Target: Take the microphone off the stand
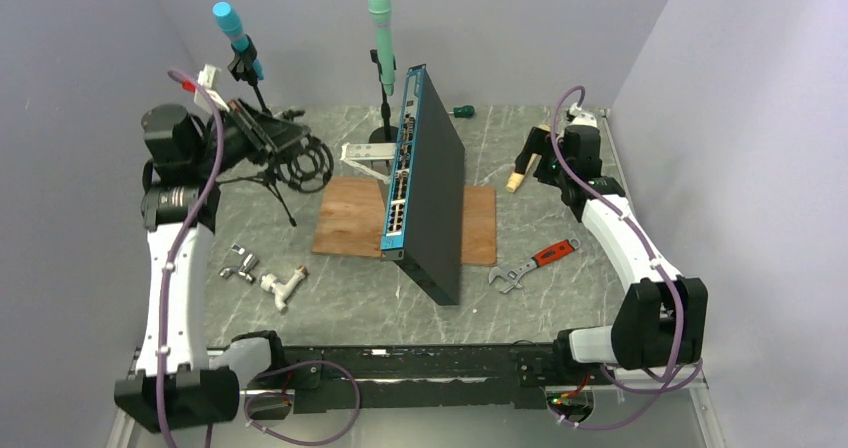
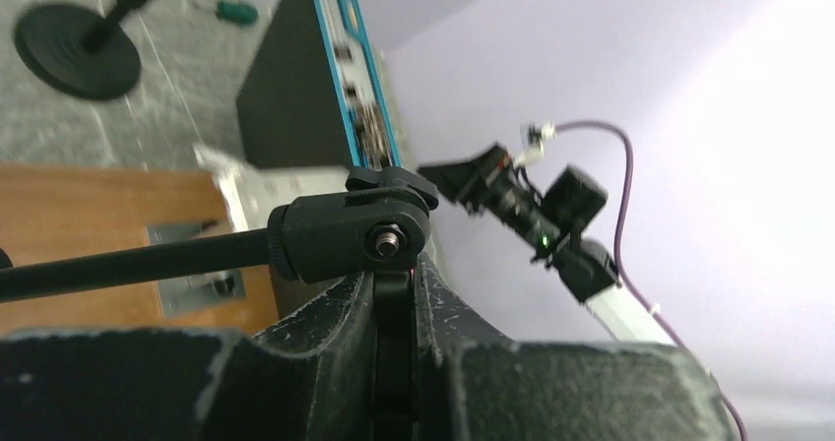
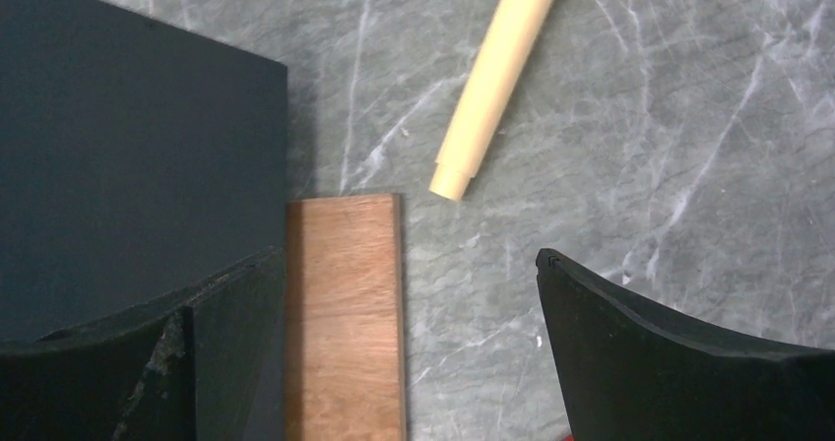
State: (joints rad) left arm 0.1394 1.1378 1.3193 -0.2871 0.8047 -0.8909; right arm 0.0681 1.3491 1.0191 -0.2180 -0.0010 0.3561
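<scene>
- My left gripper [image 2: 394, 276] is up at the far left corner of the table [image 1: 560, 298], right at the tripod stand [image 1: 258, 93].
- On the left wrist camera its fingers [image 2: 325, 333] are pressed almost together, with a dark piece of the stand pinched in the narrow slot between them.
- The stand's swivel joint [image 2: 350, 234] sits just above the fingertips, and a black rod runs from it toward the left of that view.
- The blue microphone [image 1: 232, 26] is in the clip at the top of another stand behind the tripod, tilted, over the far left corner. I cannot see it on the wrist camera.
- A green microphone [image 1: 381, 23] stands upright on a third stand near the middle of the far edge.
- A network switch [image 1: 432, 198] stands on its edge across a wooden board [image 1: 350, 218] mid-table.
- My right gripper [image 3: 412, 264] hangs near the far right corner, fingers spread wide and holding nothing.
- Below it I see the board's corner and, apart from it, a cream handle [image 3: 497, 77] lying on the table.
- A red-handled wrench [image 1: 535, 263] lies toward the right edge.
</scene>
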